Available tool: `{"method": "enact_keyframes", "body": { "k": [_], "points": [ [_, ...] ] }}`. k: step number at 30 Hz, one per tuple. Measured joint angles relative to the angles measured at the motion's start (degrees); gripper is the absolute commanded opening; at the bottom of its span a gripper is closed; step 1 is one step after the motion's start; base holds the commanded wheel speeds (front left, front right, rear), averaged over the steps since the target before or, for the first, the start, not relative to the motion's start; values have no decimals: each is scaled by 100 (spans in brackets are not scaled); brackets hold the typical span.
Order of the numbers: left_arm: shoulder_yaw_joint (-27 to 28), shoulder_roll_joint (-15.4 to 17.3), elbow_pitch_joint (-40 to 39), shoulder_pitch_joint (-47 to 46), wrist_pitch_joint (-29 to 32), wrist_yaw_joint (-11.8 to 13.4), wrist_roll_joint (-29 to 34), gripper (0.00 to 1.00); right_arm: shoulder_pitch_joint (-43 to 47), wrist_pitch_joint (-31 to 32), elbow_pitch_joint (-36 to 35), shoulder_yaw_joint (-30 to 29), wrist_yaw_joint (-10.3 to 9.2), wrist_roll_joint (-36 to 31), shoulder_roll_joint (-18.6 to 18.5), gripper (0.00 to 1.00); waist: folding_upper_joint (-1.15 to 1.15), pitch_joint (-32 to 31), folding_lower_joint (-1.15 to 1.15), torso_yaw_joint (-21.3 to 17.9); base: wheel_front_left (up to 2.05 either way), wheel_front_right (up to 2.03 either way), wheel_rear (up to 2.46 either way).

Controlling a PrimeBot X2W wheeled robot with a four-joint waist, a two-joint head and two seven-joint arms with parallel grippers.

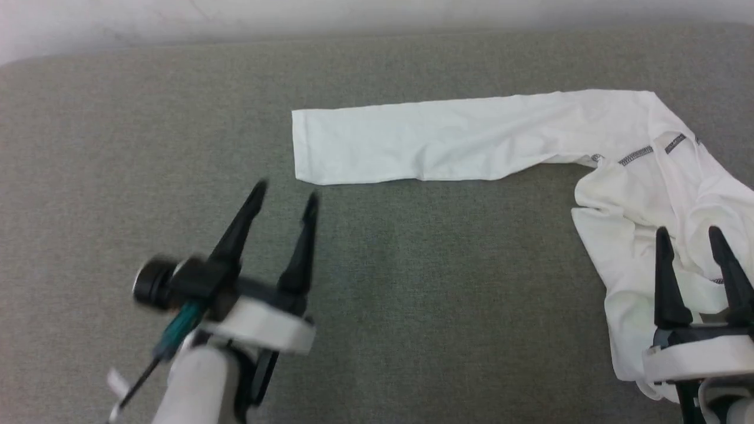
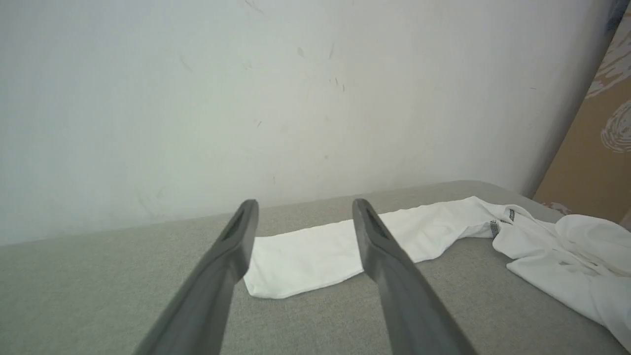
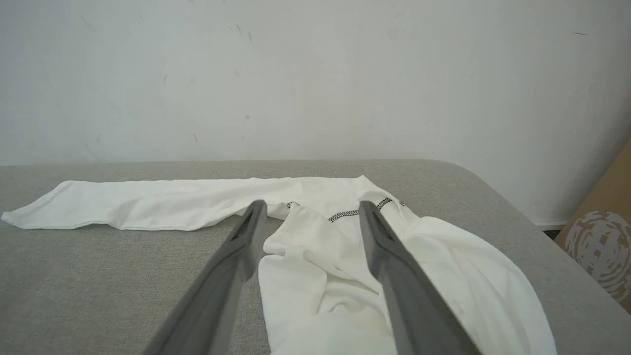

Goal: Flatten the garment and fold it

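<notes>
The garment (image 1: 471, 141), a white long-sleeved shirt, lies on the grey surface with one sleeve stretched flat to the left and its body bunched in folds at the right. Grey stitching marks the shoulder seam. My left gripper (image 1: 285, 197) is open above bare surface, just short of the sleeve's cuff end; the left wrist view has the garment (image 2: 315, 256) beyond its spread fingers. My right gripper (image 1: 690, 231) is open over the crumpled body of the shirt, with nothing gripped. The right wrist view looks along that gripper (image 3: 311, 204) across the garment (image 3: 320, 276).
The grey fabric-covered surface (image 1: 412, 282) stretches wide, bare at the left and in the middle. A white wall (image 3: 315, 74) stands behind its far edge. A brown cardboard box (image 3: 599, 246) stands beyond the rounded right corner.
</notes>
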Motion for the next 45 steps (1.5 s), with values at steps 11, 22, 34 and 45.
{"method": "enact_keyframes", "body": {
  "k": [11,22,34,45],
  "points": [
    [-1512,432,1334,-2693,1991,-93,-32,100,-308,-94,135,93,0,75,1,100,0,541,1,-250,0,0,0],
    [-1913,680,3232,-3738,3766,-92,-170,100,-539,-148,219,304,0,163,2,100,0,922,0,-723,0,0,0],
    [-2037,611,3622,-4100,4353,-91,-642,0,-528,-111,202,156,0,160,-1,100,0,976,0,-940,0,0,0],
    [-854,753,2164,-2973,3185,194,-1829,0,-455,18,163,75,0,149,0,100,0,490,0,-407,0,0,0]
  ]
}}
